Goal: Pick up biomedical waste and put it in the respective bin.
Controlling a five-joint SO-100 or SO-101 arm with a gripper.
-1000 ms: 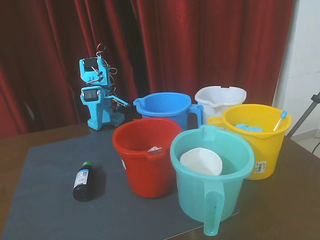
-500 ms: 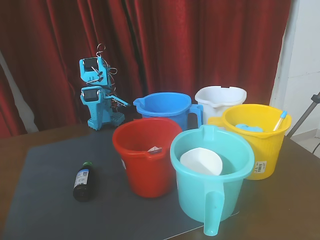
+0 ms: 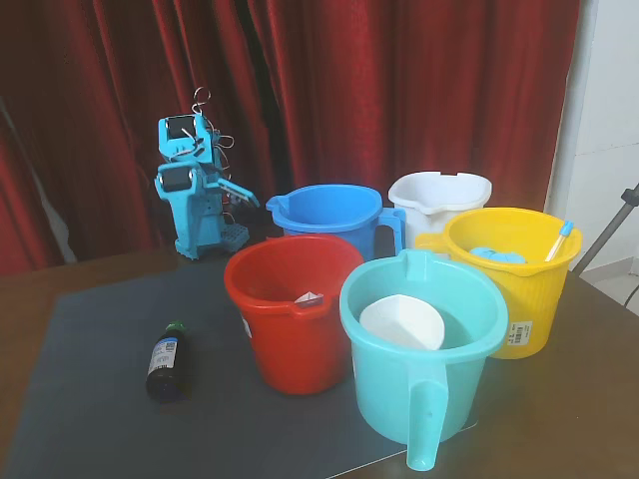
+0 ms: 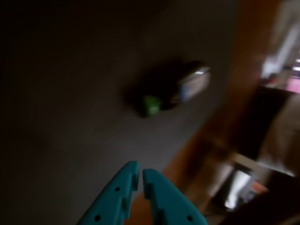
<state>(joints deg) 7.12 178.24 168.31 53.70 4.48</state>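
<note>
On the tabletop (image 3: 90, 299), left of the buckets in the fixed view, the medicine bottle (image 3: 167, 361) lay on its side: rigid, slick, breakable glass, likely rolls, best pinched mid-body across its width; claw (image 4: 141, 176) sat nearly closed, empty.

Bottle (image 3: 167, 360): dark glossy glass, paper label. Buckets, blue one (image 3: 329, 215) included: smooth shiny plastic. Mat (image 3: 90, 399): matt grey. Curtain (image 3: 399, 90): red cloth. Gripper (image 4: 139, 174): teal matt plastic.

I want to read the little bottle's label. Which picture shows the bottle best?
The fixed view: the medicine bottle lies sharp on the dark mat, green cap and label visible. The wrist view shows it dim and blurred beyond the claw.
</note>
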